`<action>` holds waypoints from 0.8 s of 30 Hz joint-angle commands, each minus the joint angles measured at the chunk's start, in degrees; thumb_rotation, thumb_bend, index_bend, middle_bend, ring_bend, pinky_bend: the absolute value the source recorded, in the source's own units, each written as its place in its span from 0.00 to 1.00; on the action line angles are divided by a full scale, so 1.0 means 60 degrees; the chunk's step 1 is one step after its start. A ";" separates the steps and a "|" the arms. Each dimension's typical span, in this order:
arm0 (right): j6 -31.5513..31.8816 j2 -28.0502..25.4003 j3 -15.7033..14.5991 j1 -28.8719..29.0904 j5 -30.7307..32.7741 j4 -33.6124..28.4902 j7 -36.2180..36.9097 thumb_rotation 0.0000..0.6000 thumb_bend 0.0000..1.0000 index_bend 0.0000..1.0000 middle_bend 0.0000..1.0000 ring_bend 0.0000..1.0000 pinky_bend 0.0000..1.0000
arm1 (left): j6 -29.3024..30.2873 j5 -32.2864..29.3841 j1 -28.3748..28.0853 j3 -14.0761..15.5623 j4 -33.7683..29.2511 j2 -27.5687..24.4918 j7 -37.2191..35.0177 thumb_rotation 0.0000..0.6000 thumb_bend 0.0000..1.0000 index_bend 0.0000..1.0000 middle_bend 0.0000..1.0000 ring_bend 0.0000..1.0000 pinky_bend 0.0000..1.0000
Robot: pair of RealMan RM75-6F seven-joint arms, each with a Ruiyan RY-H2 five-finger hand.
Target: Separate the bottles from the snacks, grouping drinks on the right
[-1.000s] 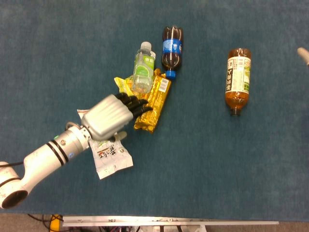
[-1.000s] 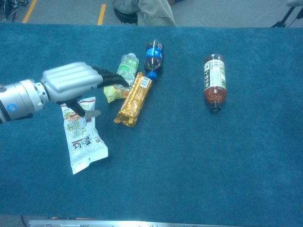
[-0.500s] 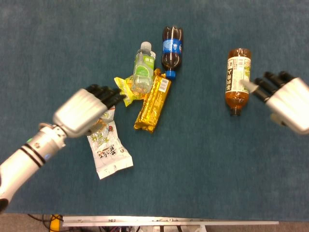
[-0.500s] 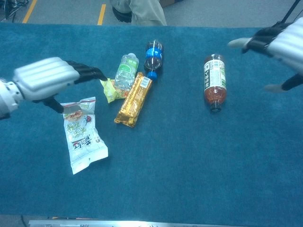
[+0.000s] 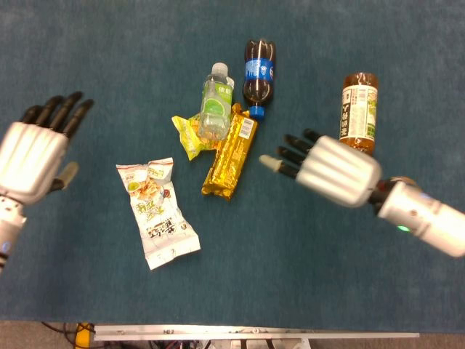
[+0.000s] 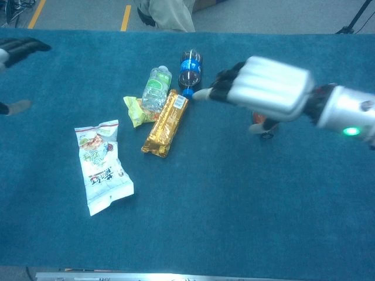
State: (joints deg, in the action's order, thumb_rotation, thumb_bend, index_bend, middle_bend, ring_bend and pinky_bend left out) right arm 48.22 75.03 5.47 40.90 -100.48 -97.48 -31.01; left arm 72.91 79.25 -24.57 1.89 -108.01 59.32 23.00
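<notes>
Reaching over the middle of the blue table [image 5: 87, 43], the right hand [image 5: 336, 169] hovers with its fingers stretched out and spread toward 9 o'clock, holding nothing — its dark fingertips [image 5: 280, 158] stop just short of the gold snack bar [image 5: 230, 152]. In the head view the hand covers the neck end of the brown tea bottle [image 5: 358, 110], which lies on its side at about 2 o'clock from the table's centre, well apart from everything else; in the chest view only a sliver of it shows under the palm. The left hand [image 5: 33, 151] hangs near the table's 9 o'clock edge, fingers extended and apart, grasping nothing.

The remaining items sit in a cluster left of centre. A dark cola bottle [image 5: 259, 68] with a blue label and cap lies at 12 o'clock of the group, its cap touching the top end of the gold snack bar. Just beside it at 9 o'clock lies a clear bottle with a green label [image 5: 216, 102], resting on a yellow snack packet [image 5: 188, 134] that also touches the bar. A white snack bag [image 5: 155, 211] lies flat at 7 o'clock from the bar — apart from it, between the cluster and the left hand.
</notes>
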 commanded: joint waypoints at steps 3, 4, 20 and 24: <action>-0.0952 0.1449 0.0458 0.0930 0.0632 0.0874 -0.0818 1.00 0.00 0.13 0.26 0.18 0.34 | 0.0455 0.0307 0.0476 0.0155 -0.0277 -0.0311 0.0030 1.00 0.30 0.00 0.06 0.10 0.23; -0.1061 0.1706 0.0522 0.1075 0.0729 0.1052 -0.0954 1.00 0.00 0.13 0.26 0.18 0.34 | 0.0544 0.0375 0.0564 0.0173 -0.0319 -0.0371 -0.0012 1.00 0.30 0.00 0.06 0.10 0.23; -0.1619 0.4000 0.0808 0.2216 0.2060 0.3177 -0.2099 1.00 0.00 0.13 0.26 0.18 0.34 | 0.0805 0.0821 0.1281 0.0317 -0.0479 -0.0944 -0.0602 1.00 0.30 0.00 0.06 0.10 0.23; -0.1680 0.4411 0.0808 0.2394 0.2393 0.3657 -0.2359 1.00 0.00 0.13 0.26 0.18 0.34 | 0.0796 0.0881 0.1378 0.0307 -0.0522 -0.1035 -0.0703 1.00 0.30 0.00 0.06 0.10 0.22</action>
State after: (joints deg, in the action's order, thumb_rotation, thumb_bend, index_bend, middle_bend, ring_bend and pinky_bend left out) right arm 38.40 100.48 10.31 54.67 -87.06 -76.60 -44.39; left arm 77.70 84.49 -16.34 3.74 -111.10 53.14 18.82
